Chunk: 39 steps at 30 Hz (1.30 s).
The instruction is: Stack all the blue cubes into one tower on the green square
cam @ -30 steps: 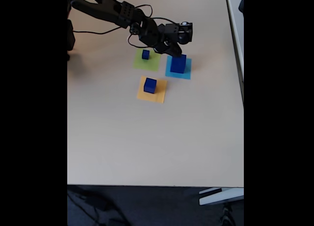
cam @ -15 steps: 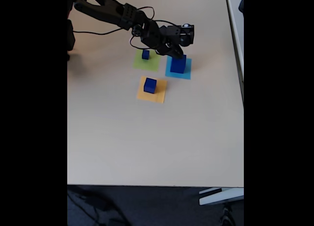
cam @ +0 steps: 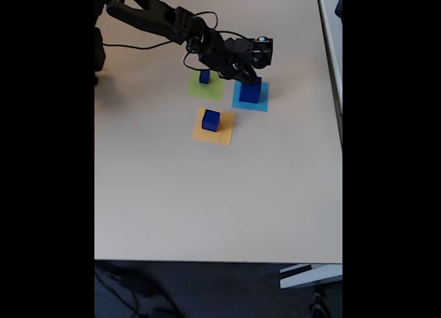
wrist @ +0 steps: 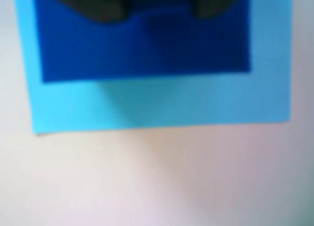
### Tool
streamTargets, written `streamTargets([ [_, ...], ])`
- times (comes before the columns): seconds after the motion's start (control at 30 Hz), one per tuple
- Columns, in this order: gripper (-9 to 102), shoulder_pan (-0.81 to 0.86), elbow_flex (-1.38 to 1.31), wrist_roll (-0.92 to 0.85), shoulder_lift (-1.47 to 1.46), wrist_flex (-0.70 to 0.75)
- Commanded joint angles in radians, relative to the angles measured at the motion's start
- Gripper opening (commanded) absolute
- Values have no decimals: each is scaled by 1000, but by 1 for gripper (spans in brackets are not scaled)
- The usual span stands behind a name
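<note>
The gripper (cam: 249, 80) hangs directly over the largest blue cube (cam: 250, 92) on the cyan square (cam: 262, 101); whether its jaws are spread or pinching cannot be told. Left, the smallest cube (cam: 204, 76) occupies the green square (cam: 207, 89), seemingly the wrong base. Nearer, a middle cube (cam: 211, 120) sits on the orange square (cam: 215, 130).

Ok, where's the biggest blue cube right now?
In the fixed view the biggest blue cube stands on the cyan square, right of the green square, with the gripper at its top.
</note>
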Motion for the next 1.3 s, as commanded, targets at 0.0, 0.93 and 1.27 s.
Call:
streamTargets([
  [0.0,0,-9,-26,11,23,-40],
  [0.93,0,25,37,6,41,-51],
  [1.27,3,25,48,9,43,-49],
])
